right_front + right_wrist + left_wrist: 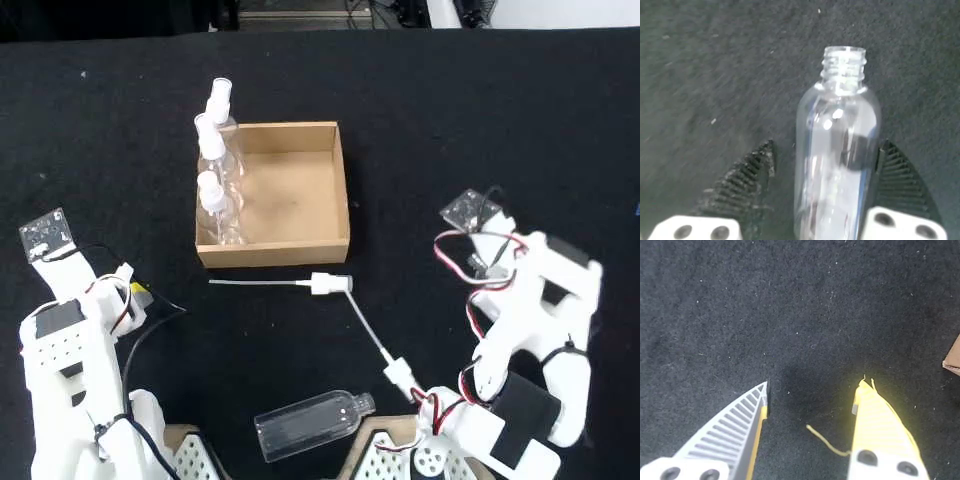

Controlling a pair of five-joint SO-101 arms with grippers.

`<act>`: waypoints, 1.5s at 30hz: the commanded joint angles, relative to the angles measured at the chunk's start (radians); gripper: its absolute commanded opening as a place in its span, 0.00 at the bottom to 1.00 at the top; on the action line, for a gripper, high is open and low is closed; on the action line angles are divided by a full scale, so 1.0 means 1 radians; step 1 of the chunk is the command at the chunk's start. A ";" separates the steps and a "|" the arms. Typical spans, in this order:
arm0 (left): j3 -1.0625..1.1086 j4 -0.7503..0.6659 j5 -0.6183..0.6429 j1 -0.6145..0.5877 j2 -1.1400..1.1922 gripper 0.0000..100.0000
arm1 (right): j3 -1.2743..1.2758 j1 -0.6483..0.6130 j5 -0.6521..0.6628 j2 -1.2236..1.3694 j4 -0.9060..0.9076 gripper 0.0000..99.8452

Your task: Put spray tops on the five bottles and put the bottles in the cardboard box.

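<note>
High view first: the black desk [500, 100] takes up nearly everything, and beyond its far edge the room is a dim strip of cables I can't make out. The near edge of the picture cuts off both the left arm [70, 350] and the right arm [540, 300], and the right arm's bulk hides the desk beneath it.

The cardboard box [295, 195] sits open, left of centre, with three topped bottles [225, 170] standing in a row against its left wall. The left wrist view catches one corner of the box, cut off by the frame.

An uncapped bottle [310, 425] lies on its side near the front, between the arms. Two spray tops lie loose in front of the box. The first top [330, 283] has its tube running left along the box's front wall. The second top [400, 375] lies nearer the right arm, its tube slanting up to end just beside the first.

The left fingers [735, 440] are spread wide over bare desk, holding nothing. The right fingers [897, 180] are also spread, straddling a clear bottle [837, 150] with no top. One finger is against its side or just beside it, the other well apart. I can't tell whether this is the same bottle as the uncapped one.
</note>
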 commanded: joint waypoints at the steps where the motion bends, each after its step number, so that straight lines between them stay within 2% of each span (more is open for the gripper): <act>1: -0.021 0.006 -0.012 0.007 -0.011 0.26 | 0.045 0.020 0.023 -0.048 -0.080 0.29; 3: -0.021 0.006 -0.012 0.007 -0.012 0.26 | 0.048 0.025 0.025 -0.048 -0.078 0.27; 4: -0.021 0.006 -0.012 0.007 -0.018 0.26 | 0.047 0.029 0.025 -0.048 -0.078 0.22; 7: -0.033 0.014 -0.064 0.010 -0.021 0.26 | 0.042 0.037 0.018 -0.056 -0.084 0.00; 9: -0.062 0.052 -0.129 0.016 -0.021 0.26 | 0.024 0.041 0.018 -0.056 -0.071 0.05; 12: -0.137 0.141 -0.279 0.010 -0.021 0.26 | -0.038 0.063 0.011 -0.058 -0.008 0.01; 17: -0.343 0.399 -0.505 0.007 -0.021 0.26 | -0.217 0.066 -0.178 -0.058 0.170 0.01; 23: -0.661 0.701 -0.628 0.005 -0.023 0.26 | -0.410 0.066 -0.338 -0.056 0.338 0.01; 27: -0.888 0.809 -0.652 0.015 -0.021 0.26 | -0.461 0.087 -0.377 -0.054 0.359 0.01; 29: -0.990 0.833 -0.647 0.027 -0.012 0.21 | -0.473 0.110 -0.391 -0.058 0.353 0.01; 32: -1.101 0.838 -0.649 0.107 -0.009 0.09 | -0.498 0.172 -0.396 -0.051 0.353 0.01; 34: -1.159 0.838 -0.649 0.165 -0.009 0.06 | -0.512 0.215 -0.396 -0.050 0.353 0.01; 38: -1.251 0.838 -0.646 0.341 -0.009 0.16 | -0.533 0.313 -0.397 -0.050 0.353 0.01; 42: -1.297 0.836 -0.638 0.579 -0.008 0.30 | -0.536 0.393 -0.397 -0.050 0.353 0.01; 45: -1.307 0.824 -0.583 0.785 -0.005 0.31 | -0.541 0.430 -0.451 -0.053 0.353 0.01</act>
